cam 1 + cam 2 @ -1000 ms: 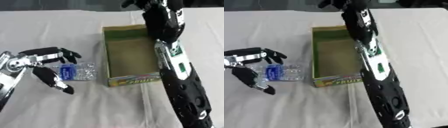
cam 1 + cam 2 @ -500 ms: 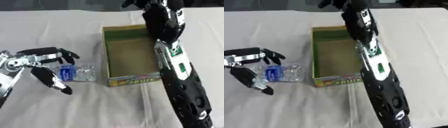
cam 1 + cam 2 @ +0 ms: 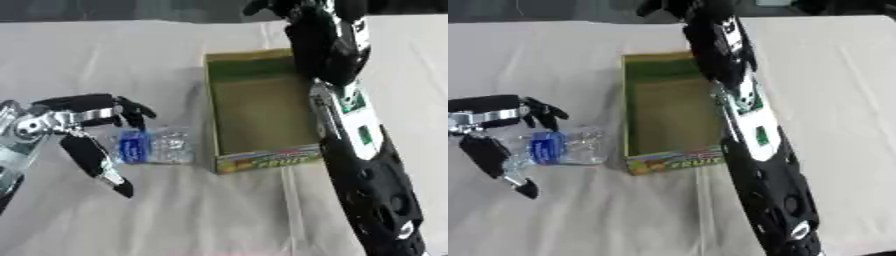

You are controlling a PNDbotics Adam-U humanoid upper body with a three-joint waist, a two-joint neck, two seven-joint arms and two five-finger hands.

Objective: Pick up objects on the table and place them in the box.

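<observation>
1. The robot's left hand [image 3: 74, 131] is spread over one end of a clear plastic bottle [image 3: 156, 147] lying on its side on the white-covered table [image 3: 114, 60]. The fingers arch above the bottle and the thumb reaches down past its near side. The hand brackets the bottle without closing on it, a pose that looks set for a grasp across the body.

2. The bottle, wearing a blue label [image 3: 547, 148], lies just beside the left wall of the cardboard box [image 3: 262, 105], its far end near that wall. That leaves only a short lift over the wall once the hand has it.

3. The box stands open-topped, its printed front panel facing the camera. What shows of its floor is bare brown card; nothing can be seen inside, though the right arm hides a strip along the right wall.

4. The right arm [image 3: 745, 115] stretches from the lower right across the box's right edge toward the far side of the table. The right hand [image 3: 278, 6] shows only as dark fingers at the top edge, and whether they are spread or curled cannot be told.
</observation>
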